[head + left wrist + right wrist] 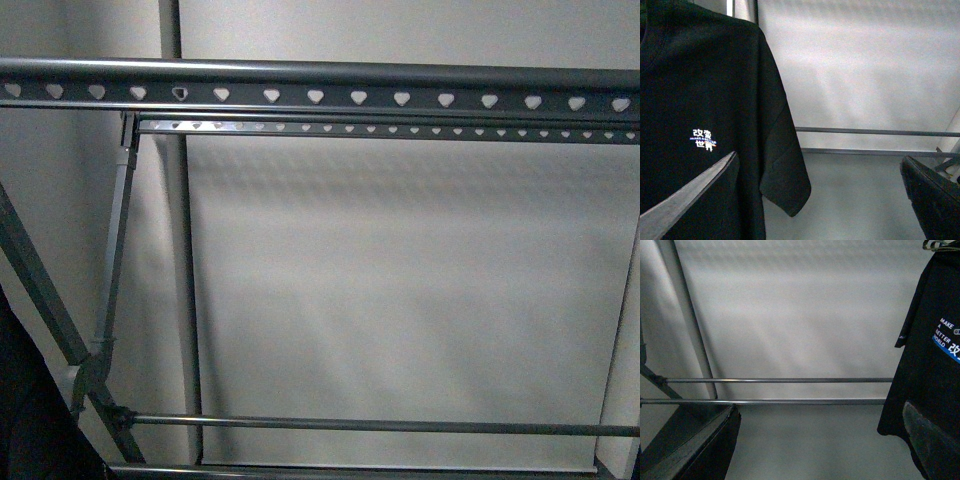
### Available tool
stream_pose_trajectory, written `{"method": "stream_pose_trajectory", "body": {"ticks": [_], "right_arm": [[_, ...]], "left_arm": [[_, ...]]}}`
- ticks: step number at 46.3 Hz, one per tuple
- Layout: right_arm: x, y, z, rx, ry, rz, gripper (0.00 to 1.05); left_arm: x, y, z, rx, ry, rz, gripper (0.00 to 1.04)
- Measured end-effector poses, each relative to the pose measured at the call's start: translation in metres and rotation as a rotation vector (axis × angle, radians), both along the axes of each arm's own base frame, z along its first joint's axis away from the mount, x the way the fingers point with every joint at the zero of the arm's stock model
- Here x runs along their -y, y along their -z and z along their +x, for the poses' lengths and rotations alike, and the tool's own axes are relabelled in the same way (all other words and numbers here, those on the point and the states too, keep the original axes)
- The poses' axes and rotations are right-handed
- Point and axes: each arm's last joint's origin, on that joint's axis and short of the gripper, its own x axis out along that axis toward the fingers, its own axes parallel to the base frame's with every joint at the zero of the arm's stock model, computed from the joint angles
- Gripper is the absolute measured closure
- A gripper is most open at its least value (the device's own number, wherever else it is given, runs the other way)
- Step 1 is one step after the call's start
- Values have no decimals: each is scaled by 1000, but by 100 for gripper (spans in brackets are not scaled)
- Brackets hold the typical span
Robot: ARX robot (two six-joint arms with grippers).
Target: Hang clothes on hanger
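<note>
Black T-shirt (705, 100) hanging free beside the grey drying rack (320, 72), with both end effectors empty.
The shirt hangs from something above the frame, possibly a small hook, though the right wrist view only clips it. Its sleeve falls in front of the rack's lower rods (775, 380). The front view shows the heart-holed top rail bare, so I judge the hanging itself not yet done. The left end effector (818, 157) and the right end effector (821, 407) both stand wide apart near the shirt, gripping nothing. The next move calls for closing on the shirt near its shoulders and raising it to the rail.
</note>
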Motion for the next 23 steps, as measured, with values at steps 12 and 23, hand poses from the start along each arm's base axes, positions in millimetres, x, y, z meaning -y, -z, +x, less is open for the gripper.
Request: {"method": "stream_pose_trajectory", "body": {"ticks": [12, 23], "right_arm": [[0, 0, 0, 0, 0, 0, 7], [0, 0, 0, 0, 0, 0, 7]], "left_arm": [[0, 0, 0, 0, 0, 0, 7], [0, 0, 0, 0, 0, 0, 7]]}}
